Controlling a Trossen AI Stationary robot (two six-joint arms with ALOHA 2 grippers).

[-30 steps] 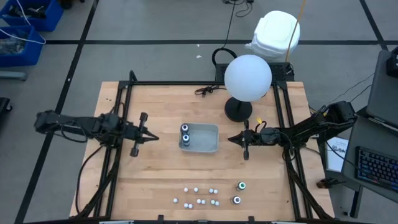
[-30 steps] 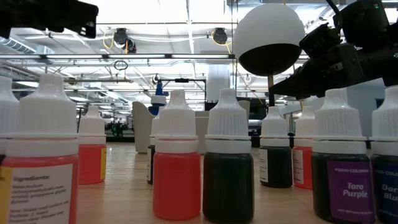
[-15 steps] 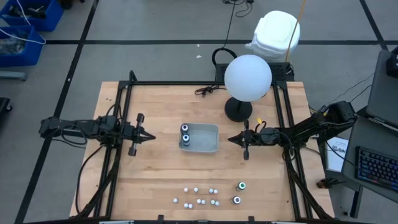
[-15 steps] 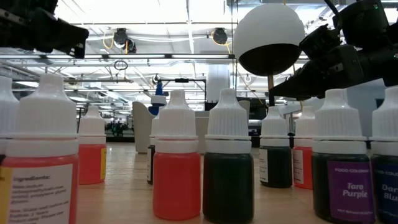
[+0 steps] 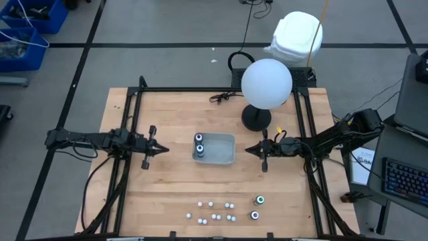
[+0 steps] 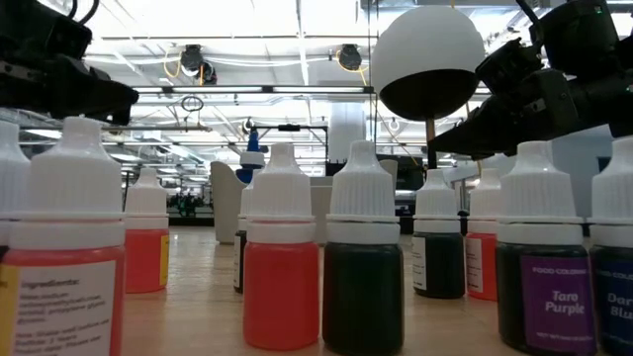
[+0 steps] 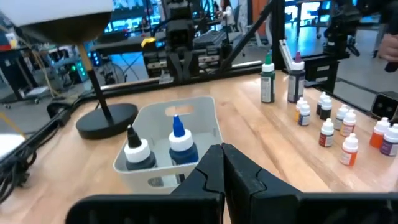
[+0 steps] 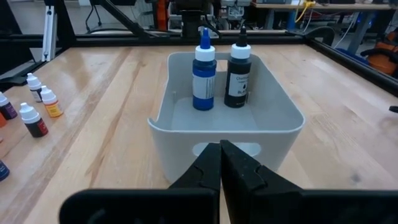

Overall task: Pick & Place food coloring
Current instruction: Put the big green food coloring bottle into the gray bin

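Several tiny white-capped dropper bottles [image 5: 214,210] stand in a loose cluster near the table's near edge; the low view shows them close up [image 6: 281,259]. Two dark bottles with pale tops [image 5: 257,207] stand on the table right of the cluster. Two more, one blue [image 8: 204,78] and one black [image 8: 238,74], stand upright in the pale rectangular tray [image 5: 224,158] at the table's middle. My left gripper [image 5: 165,149] is shut, left of the tray, pointing at it [image 7: 222,150]. My right gripper [image 5: 247,150] is shut, right of the tray, pointing at it [image 8: 221,145].
A lamp with a white globe [image 5: 266,82] and a black round base [image 5: 256,118] stands behind the tray, toward the far right. A black frame [image 5: 134,134] runs around the table's edges. Bare wood lies between the tray and the dropper bottles.
My left arm has come down toward the table. Its shut gripper stays left of the tray. The right arm, the tray and the bottles have kept still.
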